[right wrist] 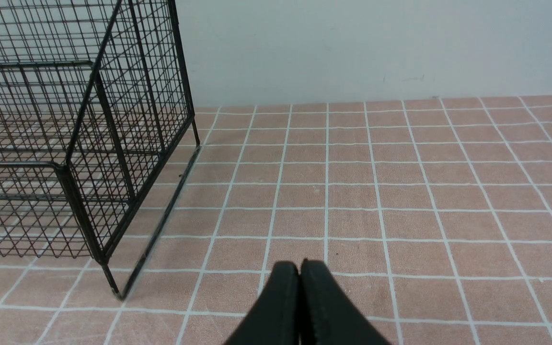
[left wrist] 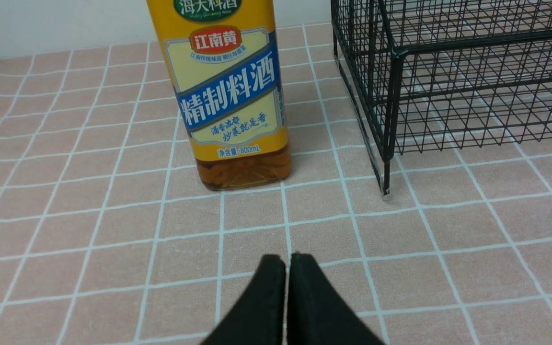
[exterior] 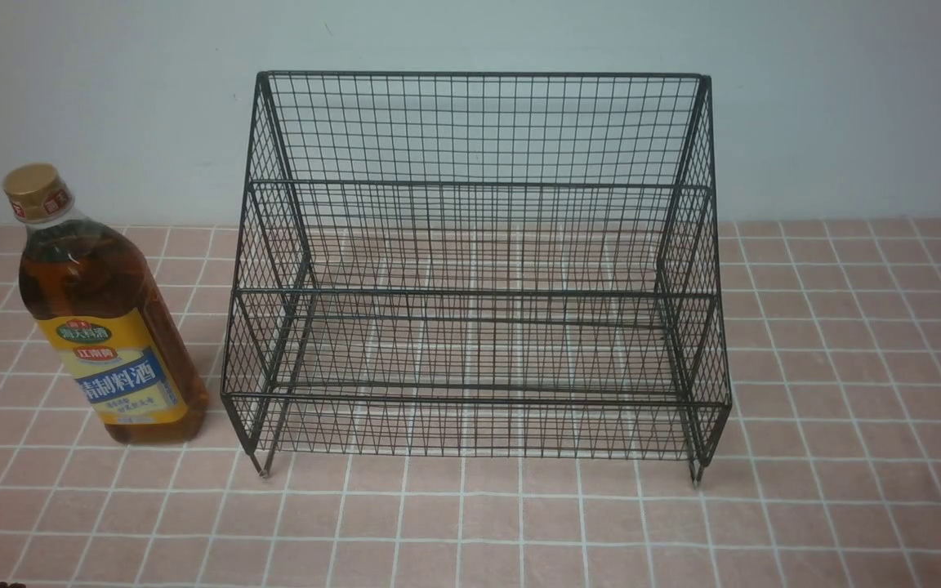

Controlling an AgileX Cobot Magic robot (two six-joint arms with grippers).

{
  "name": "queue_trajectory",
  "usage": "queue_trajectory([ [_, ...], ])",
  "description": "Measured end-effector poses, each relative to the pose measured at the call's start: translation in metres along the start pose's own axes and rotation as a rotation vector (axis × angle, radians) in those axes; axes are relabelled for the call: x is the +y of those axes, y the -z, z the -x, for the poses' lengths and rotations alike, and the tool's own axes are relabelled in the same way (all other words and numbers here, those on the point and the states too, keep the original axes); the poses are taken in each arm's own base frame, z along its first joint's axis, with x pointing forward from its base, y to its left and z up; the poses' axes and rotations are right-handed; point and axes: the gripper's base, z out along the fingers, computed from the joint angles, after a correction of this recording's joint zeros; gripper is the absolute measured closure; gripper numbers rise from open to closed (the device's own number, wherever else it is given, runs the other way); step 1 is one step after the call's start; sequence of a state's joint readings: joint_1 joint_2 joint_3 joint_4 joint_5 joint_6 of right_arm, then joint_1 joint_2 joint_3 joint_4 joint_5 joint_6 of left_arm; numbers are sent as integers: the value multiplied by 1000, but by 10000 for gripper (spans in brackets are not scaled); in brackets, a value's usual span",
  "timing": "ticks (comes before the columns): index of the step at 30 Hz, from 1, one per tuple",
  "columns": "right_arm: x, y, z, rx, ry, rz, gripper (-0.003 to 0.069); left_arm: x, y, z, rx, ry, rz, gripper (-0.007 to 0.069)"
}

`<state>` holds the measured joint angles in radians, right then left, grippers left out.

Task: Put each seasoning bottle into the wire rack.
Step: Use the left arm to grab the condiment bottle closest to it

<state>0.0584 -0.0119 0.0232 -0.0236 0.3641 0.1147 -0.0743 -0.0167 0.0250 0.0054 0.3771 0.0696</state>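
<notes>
A seasoning bottle of amber liquid, gold cap, yellow and blue label, stands upright on the tiled table, left of the wire rack. The rack is black, stepped and holds nothing. In the left wrist view the bottle stands ahead of my left gripper, which is shut on nothing and well short of it, with the rack's corner beside it. My right gripper is shut, empty, on the rack's other side. Neither arm shows in the front view.
The pink tiled tabletop runs back to a pale wall close behind the rack. The rack's short feet rest on the tiles.
</notes>
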Motion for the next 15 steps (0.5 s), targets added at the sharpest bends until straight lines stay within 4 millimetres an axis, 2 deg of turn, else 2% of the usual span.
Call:
queue_trajectory([
  [4,0,0,0,0,0,0,671,-1,0,5,-69,116,-19,631],
  [7,0,0,0,0,0,0,671,-1,2,20,-230,242,-33,631],
  [15,0,0,0,0,0,0,671,7,14,48,-577,288,-8,631],
])
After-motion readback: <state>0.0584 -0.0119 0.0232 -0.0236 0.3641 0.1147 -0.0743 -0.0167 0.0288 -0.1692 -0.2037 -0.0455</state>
